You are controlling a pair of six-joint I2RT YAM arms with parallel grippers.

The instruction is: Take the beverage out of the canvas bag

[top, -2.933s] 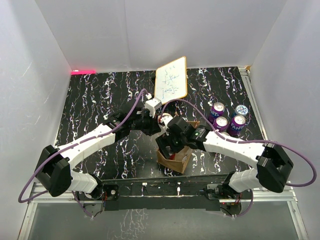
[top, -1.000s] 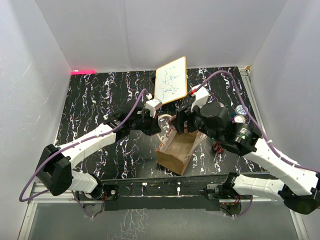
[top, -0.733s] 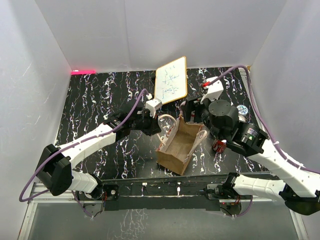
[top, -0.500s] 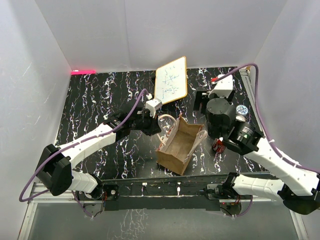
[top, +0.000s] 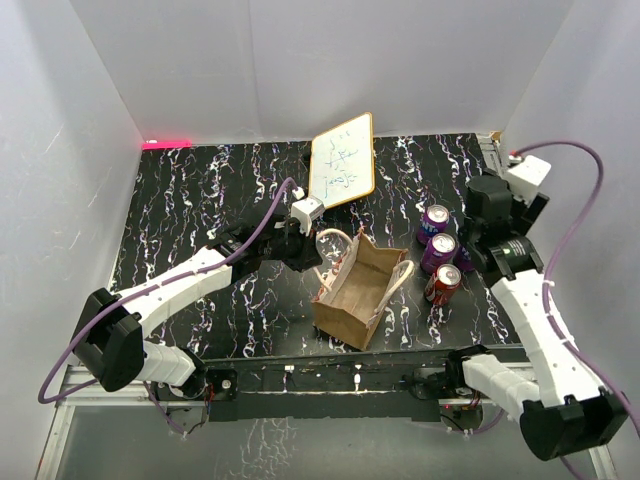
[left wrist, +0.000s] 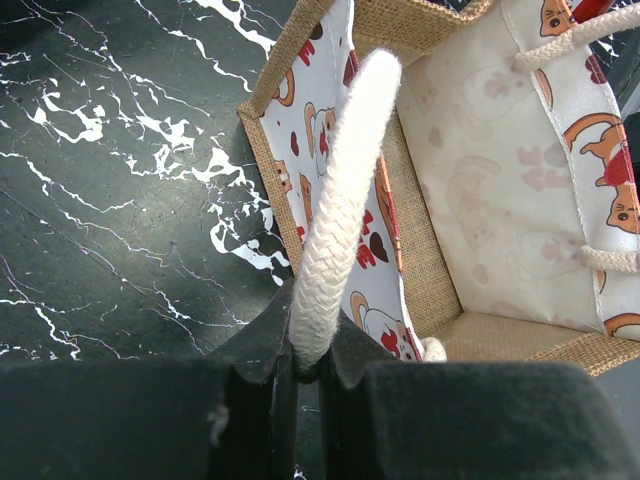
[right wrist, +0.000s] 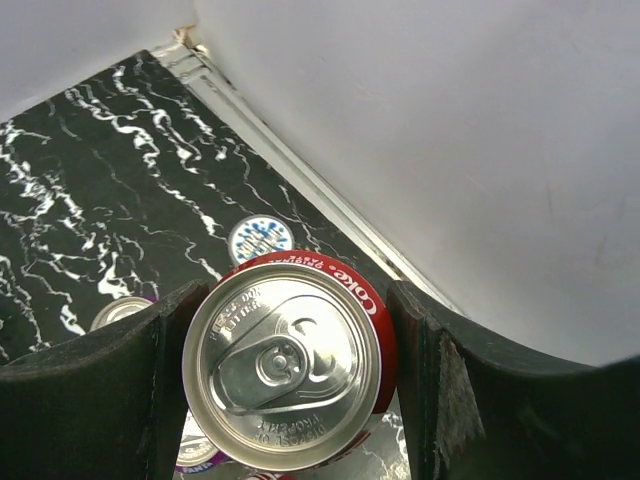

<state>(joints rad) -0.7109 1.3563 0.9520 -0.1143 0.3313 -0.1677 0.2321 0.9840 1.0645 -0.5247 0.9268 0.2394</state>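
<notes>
The tan canvas bag (top: 352,298) stands open near the table's front; in the left wrist view its cat-print lining (left wrist: 480,200) and bare floor show, with no can inside. My left gripper (top: 312,250) is shut on the bag's near white rope handle (left wrist: 335,200), which is pinched between the jaws (left wrist: 305,365). My right gripper (right wrist: 290,365) is shut on a red Coke can (right wrist: 285,350), seen from the top and held above the cans by the right wall. In the top view that gripper (top: 478,240) hides the held can.
Two purple cans (top: 434,220) (top: 439,250) and a red can (top: 441,284) stand right of the bag. A blue-white can top (right wrist: 260,240) sits by the metal rail (right wrist: 300,150) at the right wall. The wood-framed whiteboard (top: 342,160) leans at the back.
My right arm rose out of the bag and swung right to the cans by the right wall. The bag now shows open. My left gripper stayed on the handle.
</notes>
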